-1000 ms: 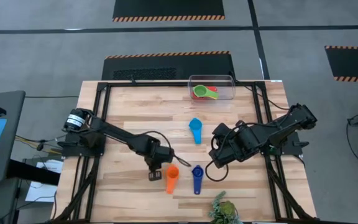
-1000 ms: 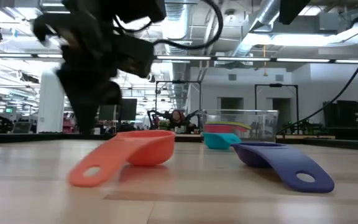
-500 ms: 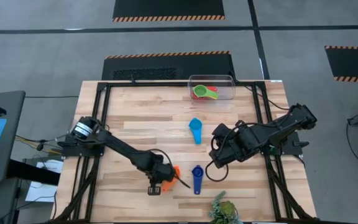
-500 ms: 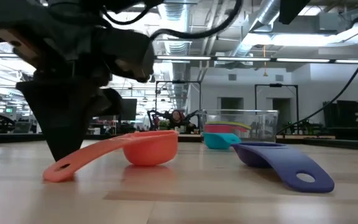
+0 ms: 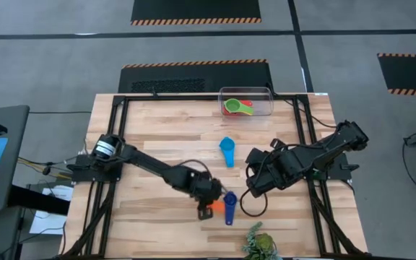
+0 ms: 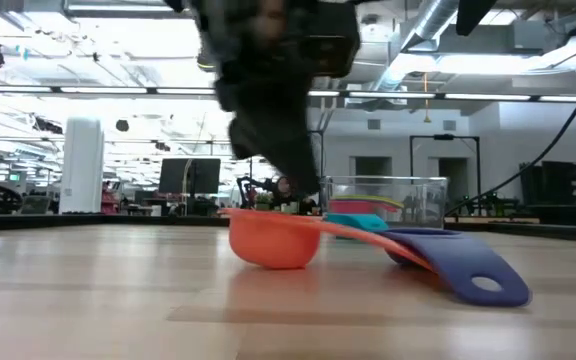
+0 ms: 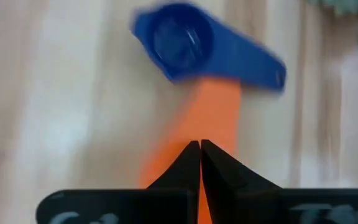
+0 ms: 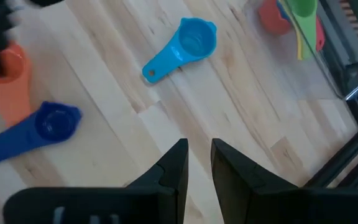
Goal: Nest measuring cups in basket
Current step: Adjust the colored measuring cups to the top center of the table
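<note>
Orange cup [image 6: 271, 240] is on the table under my left gripper [image 5: 206, 196], fingers closed on nothing. In the low view its bowl sits on the wood, and its handle crosses over the dark blue cup [image 6: 455, 262]. A second ago the orange cup lay alone further left on the table; half a second ago I was coming down on it. Now it has swung round and moved right, up against the dark blue one. In my wrist view the orange handle [image 7: 197, 124] runs straight out from under my closed fingertips [image 7: 188, 163] to the dark blue bowl [image 7: 176, 42].

So pickup isn't done yet; after it comes the carry to the basket [image 5: 245, 103] at the far edge, which already holds green [image 5: 235, 107] and red cups. Light blue cup [image 5: 227, 149] lies mid-table, between me and the basket.

Right gripper [image 8: 196, 163] waits above the table's right side, fingers slightly apart, holding nothing.

Risk: dragging the dark blue cup along as I lift.
</note>
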Controlling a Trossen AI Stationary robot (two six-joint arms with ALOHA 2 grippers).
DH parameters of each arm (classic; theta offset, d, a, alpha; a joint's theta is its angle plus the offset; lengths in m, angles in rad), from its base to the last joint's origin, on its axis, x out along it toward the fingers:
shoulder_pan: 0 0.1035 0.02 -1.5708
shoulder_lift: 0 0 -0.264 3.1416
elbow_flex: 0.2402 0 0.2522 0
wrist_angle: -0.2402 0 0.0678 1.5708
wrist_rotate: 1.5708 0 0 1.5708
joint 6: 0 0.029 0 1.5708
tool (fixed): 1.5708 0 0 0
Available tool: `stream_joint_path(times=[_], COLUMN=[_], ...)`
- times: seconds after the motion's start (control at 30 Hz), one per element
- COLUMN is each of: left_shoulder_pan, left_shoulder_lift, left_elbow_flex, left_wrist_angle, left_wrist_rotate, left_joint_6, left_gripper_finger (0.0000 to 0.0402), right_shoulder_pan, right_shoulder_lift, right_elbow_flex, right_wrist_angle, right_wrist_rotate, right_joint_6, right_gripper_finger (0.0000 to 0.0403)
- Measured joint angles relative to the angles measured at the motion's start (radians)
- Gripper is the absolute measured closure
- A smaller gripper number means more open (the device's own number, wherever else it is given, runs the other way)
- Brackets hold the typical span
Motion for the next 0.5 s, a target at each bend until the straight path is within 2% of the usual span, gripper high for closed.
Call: stream_joint_path(times=[0.13,0.23,0.37,0.5], left_shoulder_pan=[0.045,0.025,-0.039,-0.098], left_shoulder_lift=[0.0,0.0,0.0,0.023], left_elbow_flex=[0.068,0.108,0.139,0.139], left_wrist_angle=[-0.114,-0.187,-0.19,-0.129], left_wrist_rotate=[0.02,0.032,0.121,0.075], left_joint_6=[-0.027,-0.046,-0.133,-0.183], left_gripper_finger=[0.0401,0.0401,0.0401,0.0401], right_shoulder_pan=[0.024,0.041,0.057,0.071], right_shoulder_lift=[0.0,0.0,0.0,0.0], right_elbow_flex=[0.0,0.0,0.0,0.0], right_wrist_angle=[0.0,0.0,0.0,0.0], right_wrist_rotate=[0.001,0.002,0.005,0.016], right_joint_6=[-0.014,-0.023,-0.023,-0.023], right_gripper_finger=[0.031,0.031,0.031,0.031])
